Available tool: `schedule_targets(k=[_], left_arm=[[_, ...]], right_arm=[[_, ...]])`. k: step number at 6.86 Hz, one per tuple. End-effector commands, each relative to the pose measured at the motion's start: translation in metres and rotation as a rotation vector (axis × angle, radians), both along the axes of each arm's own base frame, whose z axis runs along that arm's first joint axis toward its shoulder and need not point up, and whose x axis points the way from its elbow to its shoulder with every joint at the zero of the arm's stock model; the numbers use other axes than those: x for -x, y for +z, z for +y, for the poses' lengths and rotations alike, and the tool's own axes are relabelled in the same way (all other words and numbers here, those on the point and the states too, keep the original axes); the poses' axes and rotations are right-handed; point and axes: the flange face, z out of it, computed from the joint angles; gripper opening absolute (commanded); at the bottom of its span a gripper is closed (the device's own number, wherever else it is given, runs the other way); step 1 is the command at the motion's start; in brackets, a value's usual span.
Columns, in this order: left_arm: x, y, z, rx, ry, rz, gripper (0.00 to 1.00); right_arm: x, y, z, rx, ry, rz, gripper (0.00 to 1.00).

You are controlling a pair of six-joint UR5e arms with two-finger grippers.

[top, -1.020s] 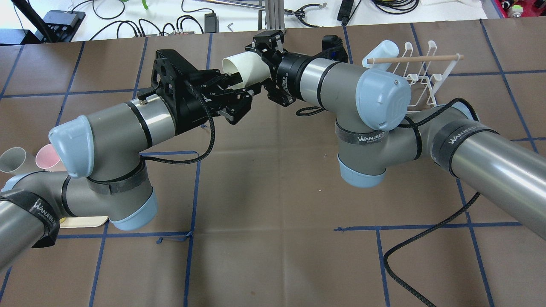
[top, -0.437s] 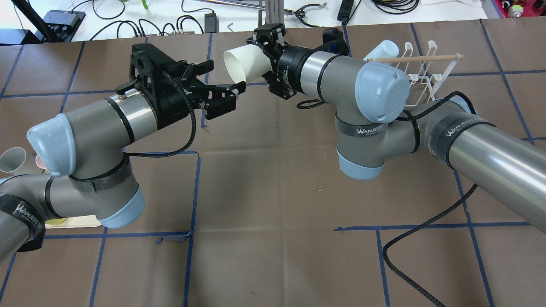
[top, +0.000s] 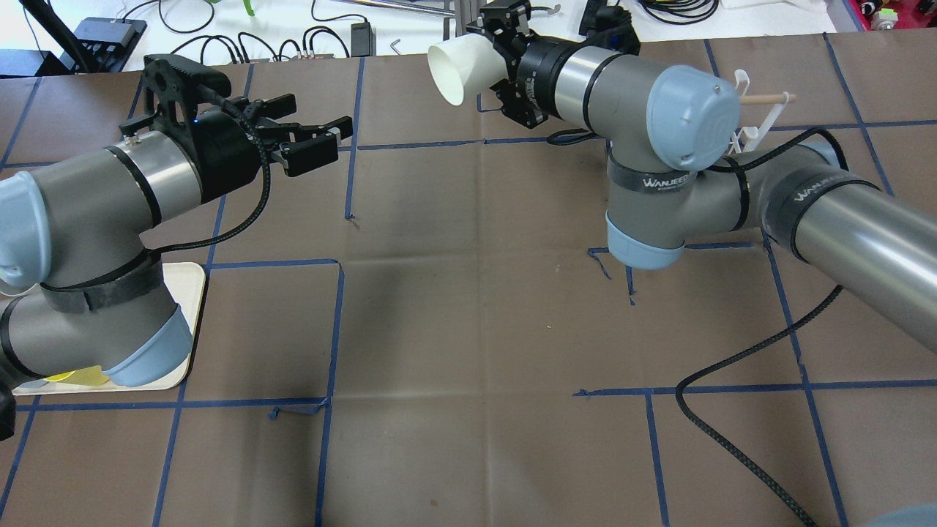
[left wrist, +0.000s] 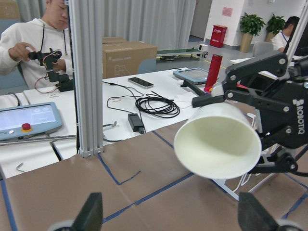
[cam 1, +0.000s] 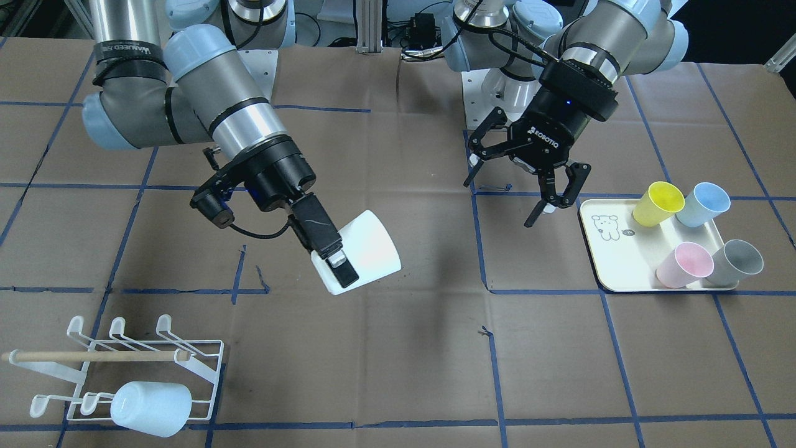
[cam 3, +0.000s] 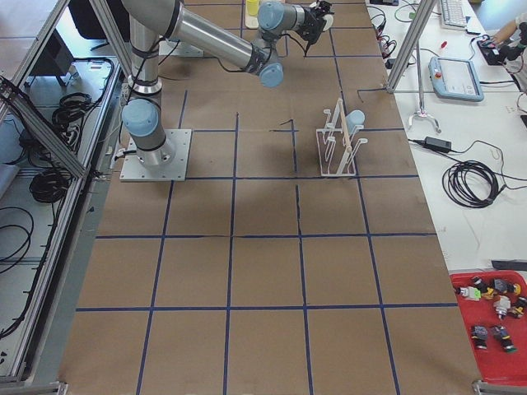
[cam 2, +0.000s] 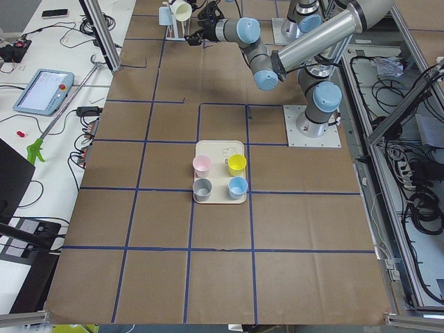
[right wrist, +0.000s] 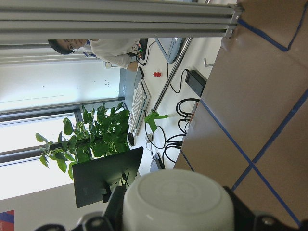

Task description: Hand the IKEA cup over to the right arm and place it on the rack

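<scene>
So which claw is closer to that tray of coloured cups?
Left. The left gripper hangs open high above the table, away from the tray. The right gripper, holding the white cup, is farther from it, over toward the other side.

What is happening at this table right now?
The right arm's end effector holds a white plastic cup sideways above the brown table. The left end effector hangs open and empty high up, away from the cream tray with four coloured cups. The white wire rack holds only one pale blue cup.
</scene>
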Motion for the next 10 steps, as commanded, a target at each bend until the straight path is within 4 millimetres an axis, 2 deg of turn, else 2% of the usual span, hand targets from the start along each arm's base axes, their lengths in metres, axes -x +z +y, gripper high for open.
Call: schedule_targets(k=[1,2,4,5,6,7,8,10], left_arm=[[-0.031,0.013,-0.039,-0.222,0.174,-0.122,0.99],[-0.035,0.018,-0.048,-0.342,0.212,-0.175,0.99],[-0.037,0.007,-0.059,-0.615,0.284,-0.368,0.99],[-0.023,0.02,-0.063,-0.753,0.288,-0.474,0.99],[-0.009,0.039,-0.056,-0.891,0.335,-0.483,0.99],[-0.003,0.052,-0.042,-0.961,0.377,-0.457,0.99],[0.004,0.057,-0.038,-0.958,0.387,-0.446,0.99],[0.026,0.066,-0.032,-0.946,0.41,-0.418,1.0]], right_arm=[[0.045,0.001,-0.02,0.145,-0.06,0.281,0.09],[0.064,-0.002,-0.025,0.208,-0.068,0.458,0.09],[0.109,0.003,-0.034,0.308,-0.051,0.768,0.09],[0.139,0.006,-0.039,0.37,-0.051,0.908,0.09],[0.18,0.008,-0.044,0.406,-0.053,1.059,0.09],[0.218,0.006,-0.048,0.411,-0.037,1.173,0.09],[0.245,-0.007,-0.056,0.392,-0.015,1.254,0.09],[0.266,-0.032,-0.076,0.446,-0.023,1.36,0.09]])
